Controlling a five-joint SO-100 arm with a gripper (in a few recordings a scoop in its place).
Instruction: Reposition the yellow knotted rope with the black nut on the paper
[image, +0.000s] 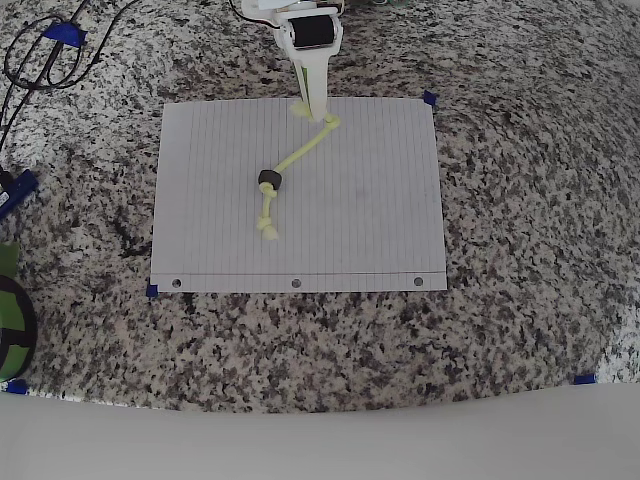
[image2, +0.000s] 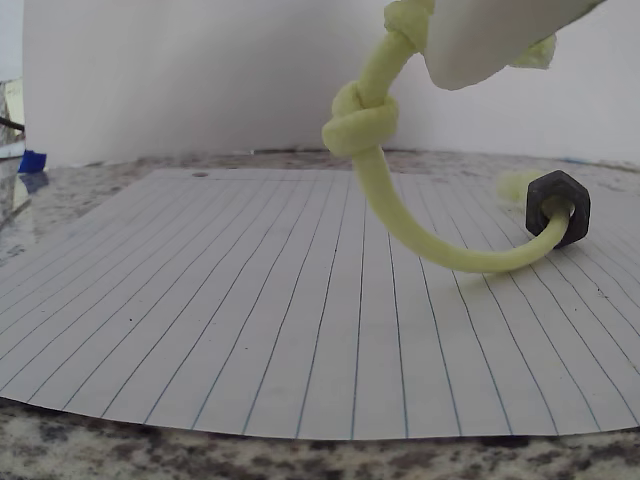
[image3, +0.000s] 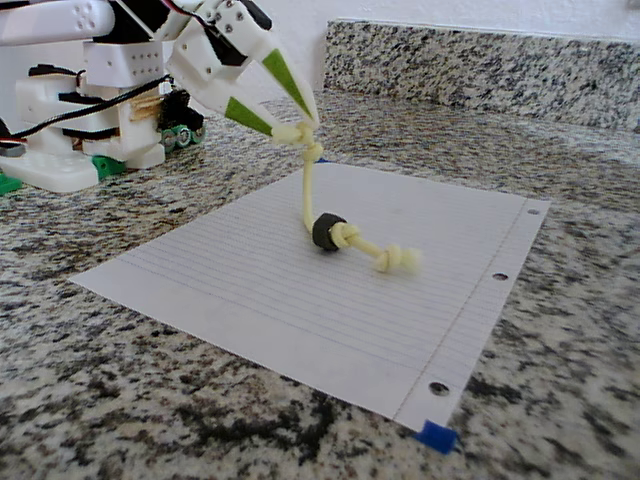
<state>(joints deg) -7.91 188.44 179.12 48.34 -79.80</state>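
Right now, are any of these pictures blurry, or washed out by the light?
Wrist view: the hand's white fingertip at the top is soft and overexposed, while the black nut and paper lines are sharp. Overhead view: even light, a pale washed-out band along the bottom edge. Fixed view: the near granite counter is slightly blurred; the yellow knotted rope is clear.

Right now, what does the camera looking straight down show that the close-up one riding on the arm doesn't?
Only the overhead view shows the whole paper with its three punched holes, the rope's far knotted end lying flat, blue tape at the corners, and black cables on the granite counter. Only the wrist view shows the yellow knotted rope arching up off the paper from the side. Both show the gripper pinching one rope end and the black nut threaded on it.
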